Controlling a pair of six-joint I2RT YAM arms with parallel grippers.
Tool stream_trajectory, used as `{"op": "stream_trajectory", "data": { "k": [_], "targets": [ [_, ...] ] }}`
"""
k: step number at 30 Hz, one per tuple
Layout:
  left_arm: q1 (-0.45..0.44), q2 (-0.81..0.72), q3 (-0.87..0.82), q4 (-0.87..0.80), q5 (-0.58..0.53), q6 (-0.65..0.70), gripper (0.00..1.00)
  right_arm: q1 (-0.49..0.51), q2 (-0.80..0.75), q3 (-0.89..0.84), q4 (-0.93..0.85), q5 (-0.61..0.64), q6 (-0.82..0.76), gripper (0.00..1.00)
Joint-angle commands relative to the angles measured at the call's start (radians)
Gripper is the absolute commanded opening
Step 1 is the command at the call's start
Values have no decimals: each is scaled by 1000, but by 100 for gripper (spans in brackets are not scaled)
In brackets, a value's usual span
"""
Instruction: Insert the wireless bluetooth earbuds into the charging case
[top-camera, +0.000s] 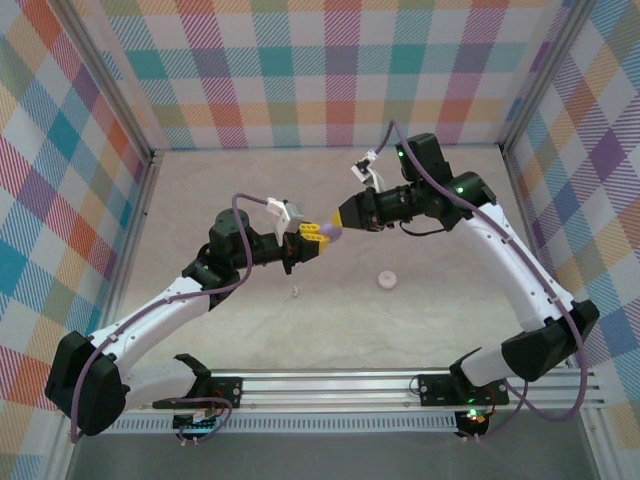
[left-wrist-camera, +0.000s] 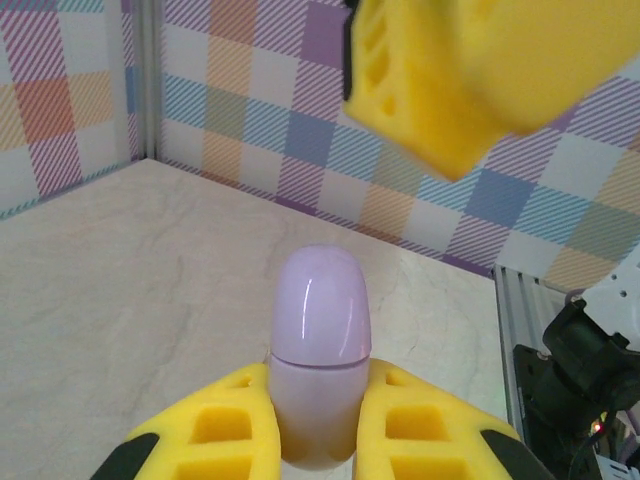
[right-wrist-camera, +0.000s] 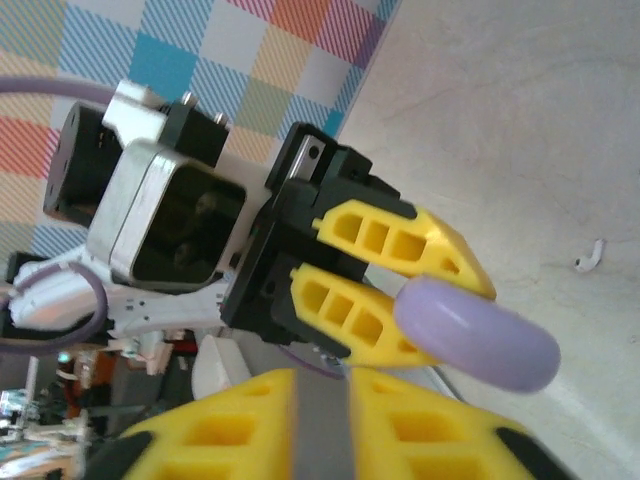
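Charging case (left-wrist-camera: 320, 330): pale purple capsule, seam line around its middle, lid closed. It is up in the air over the middle of the table (top-camera: 250, 180), not resting on anything. The lower half is pinched between the yellow jaws of the left gripper (top-camera: 318, 236), one jaw on each side, and the rounded upper end sticks out past the tips. In the right wrist view the case lies crosswise, poking out of the left jaws toward the right gripper (right-wrist-camera: 322, 410).

Right gripper: its tips are just beside the case's free end, facing the left gripper nose to nose. Can't tell whether they touch it. The jaws are slightly parted, with a narrow gap and nothing between them.

White earbud (right-wrist-camera: 590, 255): lying loose on the table below the left gripper, well apart from the case, a tiny stubby piece. It also shows in the top view.

Small white round disc (top-camera: 386, 281): on the table to the right of the earbud, below the right gripper, nothing touching it.

Both arms arch in from the near edge and meet mid-table. Plaid walls (top-camera: 300, 70) stand on three sides.
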Motion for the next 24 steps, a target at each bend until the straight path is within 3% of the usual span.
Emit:
{"op": "stream_trajectory", "data": {
  "k": [1,5,12,16,24],
  "targets": [
    [6,-17,0,0,-8,-13,0,-10,-72,-34,-12,54,-57,43],
    [25,-24,10,-3,68,-70,0,-22,-146,-144,105,126,-92,55],
    [54,12,65,0,253,-206,0,-25,-147,-307,328,-3,-54,63],
    [53,44,109,-28,330,-239,0,-25,-147,-370,439,-29,-17,54],
    [53,82,146,-51,351,-272,0,-23,-159,-439,589,-73,36,31]
  ]
}}
